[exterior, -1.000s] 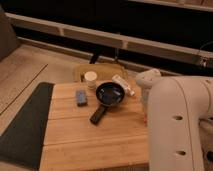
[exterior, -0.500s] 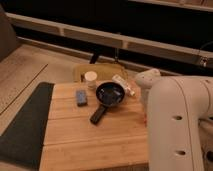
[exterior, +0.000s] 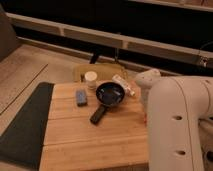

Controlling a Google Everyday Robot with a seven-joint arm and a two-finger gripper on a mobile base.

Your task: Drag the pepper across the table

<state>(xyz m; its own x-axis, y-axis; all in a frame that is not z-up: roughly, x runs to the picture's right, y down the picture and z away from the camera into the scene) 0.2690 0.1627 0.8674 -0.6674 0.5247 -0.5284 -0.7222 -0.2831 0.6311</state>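
Note:
The light wooden slatted table (exterior: 95, 140) fills the middle of the camera view. My white arm (exterior: 175, 125) covers its right side, with the rounded wrist (exterior: 147, 80) above the table's right edge. My gripper is hidden behind the arm, somewhere near that right edge. A tiny orange-red bit (exterior: 145, 118) shows against the arm at the table's right edge; it may be the pepper, and the rest of it is hidden.
A black pan (exterior: 109, 94) with its handle (exterior: 98, 115) pointing to the front left sits at the table's back middle. A white tube with red markings (exterior: 123, 85), a small white jar (exterior: 90, 78) and a blue-grey block (exterior: 81, 97) lie around it. A dark grey mat (exterior: 25, 125) lies to the left.

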